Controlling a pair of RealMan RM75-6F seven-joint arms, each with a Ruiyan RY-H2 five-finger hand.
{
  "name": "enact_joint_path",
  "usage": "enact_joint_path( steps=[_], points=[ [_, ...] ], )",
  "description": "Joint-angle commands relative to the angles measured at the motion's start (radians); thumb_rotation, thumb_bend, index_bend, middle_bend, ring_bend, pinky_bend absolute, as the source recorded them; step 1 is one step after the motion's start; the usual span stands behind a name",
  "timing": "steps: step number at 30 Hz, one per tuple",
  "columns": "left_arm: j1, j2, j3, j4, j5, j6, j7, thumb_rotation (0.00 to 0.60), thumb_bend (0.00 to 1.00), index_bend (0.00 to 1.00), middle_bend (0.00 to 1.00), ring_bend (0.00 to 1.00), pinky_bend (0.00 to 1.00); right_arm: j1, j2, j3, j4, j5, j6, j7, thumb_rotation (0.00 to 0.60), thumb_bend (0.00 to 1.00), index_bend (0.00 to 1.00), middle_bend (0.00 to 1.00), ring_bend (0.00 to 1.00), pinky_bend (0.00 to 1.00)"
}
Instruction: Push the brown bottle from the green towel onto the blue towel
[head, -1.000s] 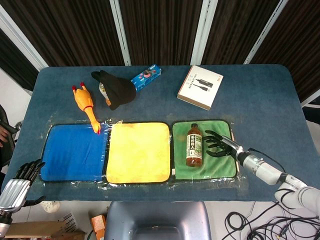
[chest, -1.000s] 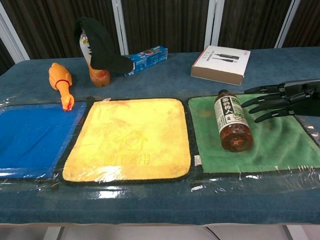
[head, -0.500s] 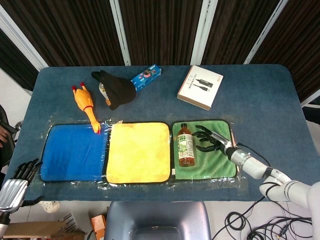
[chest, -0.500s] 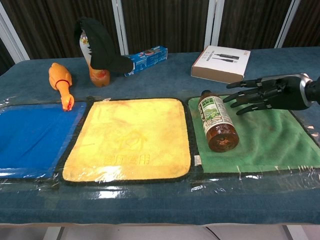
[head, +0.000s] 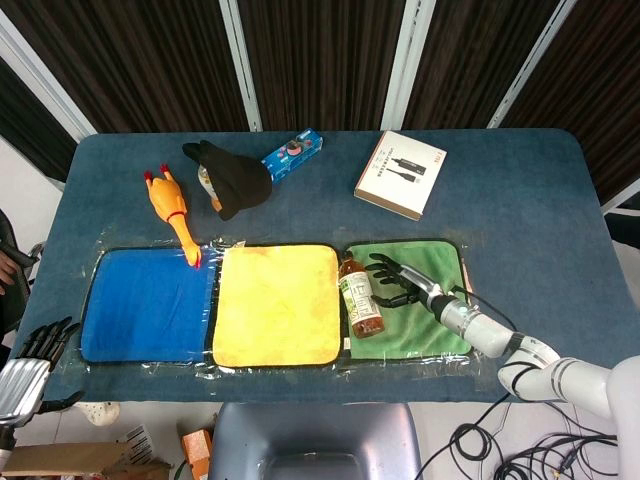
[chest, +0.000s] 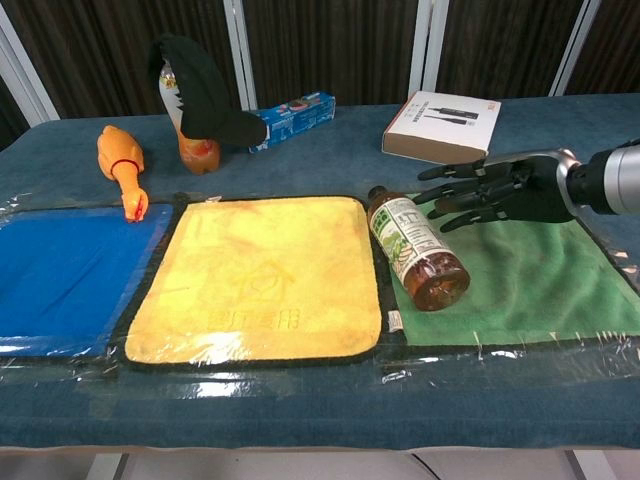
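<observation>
The brown bottle (head: 358, 296) (chest: 415, 248) lies on its side at the left edge of the green towel (head: 428, 305) (chest: 540, 270), its cap pointing far-left at the border of the yellow towel (head: 275, 305) (chest: 260, 275). My right hand (head: 397, 283) (chest: 490, 190) hovers over the green towel just right of the bottle, fingers spread and pointing left, fingertips at the bottle's side. Beyond the yellow towel, on the far left, lies the blue towel (head: 145, 305) (chest: 60, 270). My left hand (head: 25, 365) hangs off the table's near-left corner, fingers apart, holding nothing.
At the back of the table lie an orange rubber chicken (head: 170, 210) (chest: 120, 160), a bottle under a black hat (head: 230, 180) (chest: 195, 95), a small blue box (head: 293, 152) (chest: 295, 115) and a white box (head: 400, 173) (chest: 442, 125).
My right hand has swept left across the green towel, and the bottle has moved from the towel's middle to its left edge, tilting its cap toward the yellow towel.
</observation>
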Motion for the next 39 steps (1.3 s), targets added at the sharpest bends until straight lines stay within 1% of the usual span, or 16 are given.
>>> enact_joint_path(
  steps=[1, 7, 12, 14, 16, 17, 20, 25, 30, 34, 39],
  points=[
    [0.003, 0.002, -0.001, 0.0, 0.0, 0.004, -0.002, 0.6, 0.04, 0.0, 0.0, 0.0, 0.08, -0.003, 0.003, 0.003, -0.021, 0.001, 0.001, -0.01, 0.6, 0.29, 0.0, 0.14, 0.1, 0.13],
    [0.007, 0.004, -0.002, 0.005, 0.0, 0.011, -0.013, 0.6, 0.04, 0.0, 0.0, 0.0, 0.08, -0.035, 0.034, -0.001, -0.052, -0.009, 0.051, -0.034, 0.6, 0.29, 0.0, 0.14, 0.08, 0.11],
    [0.007, 0.003, -0.001, 0.009, 0.002, 0.012, -0.016, 0.6, 0.04, 0.0, 0.0, 0.0, 0.08, -0.05, 0.049, -0.004, -0.064, -0.008, 0.069, -0.038, 0.6, 0.29, 0.0, 0.13, 0.08, 0.11],
    [0.009, 0.002, -0.001, 0.011, 0.002, 0.014, -0.018, 0.6, 0.04, 0.0, 0.0, 0.0, 0.08, -0.064, 0.068, -0.017, -0.08, -0.017, 0.082, -0.042, 0.6, 0.29, 0.0, 0.12, 0.08, 0.11],
    [0.01, 0.001, -0.001, 0.014, 0.002, 0.015, -0.021, 0.6, 0.04, 0.0, 0.0, 0.0, 0.08, -0.087, 0.099, -0.058, -0.108, -0.045, 0.092, -0.041, 0.6, 0.29, 0.0, 0.12, 0.08, 0.11],
    [0.009, 0.0, -0.001, 0.015, 0.003, 0.013, -0.021, 0.6, 0.04, 0.0, 0.0, 0.0, 0.08, -0.093, 0.107, -0.07, -0.117, -0.058, 0.099, -0.031, 0.6, 0.29, 0.0, 0.12, 0.08, 0.11],
    [0.007, -0.001, 0.002, 0.014, 0.01, 0.012, -0.017, 0.6, 0.04, 0.0, 0.0, 0.0, 0.08, -0.098, 0.108, -0.096, -0.127, -0.09, 0.108, -0.003, 0.6, 0.29, 0.0, 0.11, 0.08, 0.11],
    [0.012, 0.0, 0.003, 0.007, 0.012, 0.02, -0.008, 0.6, 0.04, 0.0, 0.0, 0.0, 0.08, -0.099, 0.107, -0.121, -0.137, -0.141, 0.156, 0.055, 0.6, 0.29, 0.0, 0.1, 0.08, 0.11],
    [0.017, 0.0, 0.001, 0.007, 0.008, 0.024, -0.007, 0.6, 0.04, 0.0, 0.0, 0.0, 0.08, -0.092, 0.108, -0.14, -0.145, -0.171, 0.196, 0.148, 0.6, 0.29, 0.0, 0.1, 0.08, 0.11],
    [0.017, -0.001, 0.0, 0.01, 0.007, 0.023, -0.009, 0.6, 0.04, 0.0, 0.0, 0.0, 0.08, -0.08, 0.094, -0.141, -0.146, -0.181, 0.214, 0.201, 0.6, 0.29, 0.0, 0.1, 0.08, 0.11],
    [0.021, -0.001, 0.0, 0.014, 0.006, 0.028, -0.013, 0.6, 0.04, 0.0, 0.0, 0.0, 0.08, -0.056, 0.051, -0.108, -0.152, -0.147, 0.202, 0.232, 0.6, 0.29, 0.0, 0.1, 0.08, 0.11]
  ],
)
